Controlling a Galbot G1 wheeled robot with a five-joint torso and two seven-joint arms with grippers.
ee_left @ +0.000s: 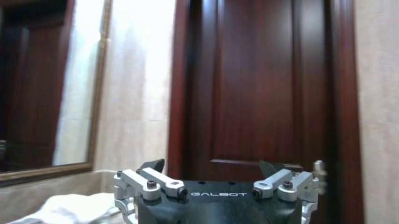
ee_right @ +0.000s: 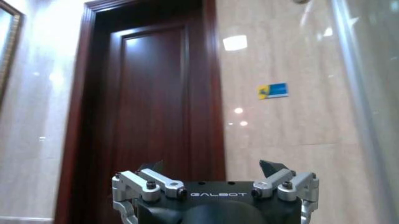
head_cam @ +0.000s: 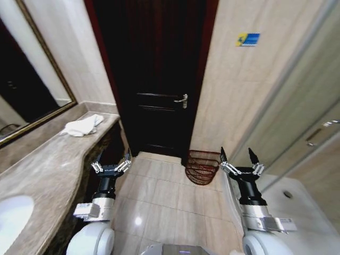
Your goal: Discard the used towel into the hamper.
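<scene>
One dark wooden door [head_cam: 159, 74] stands closed ahead, with one metal handle [head_cam: 182, 100] on its right side. To the left runs one long marble counter [head_cam: 48, 164] under one framed mirror [head_cam: 26, 90]. One hamper [head_cam: 202, 167], a red-brown openwork basket, sits on the tiled floor just right of the door, against the wall; it looks tipped toward the camera, though the view may distort it. One crumpled white towel [head_cam: 82, 126] lies at the counter's far end. Two grippers hang over the floor: the left gripper [head_cam: 111, 164] beside the counter edge and the right gripper [head_cam: 240, 162] near the hamper, both with fingers spread wide and holding nothing.
</scene>
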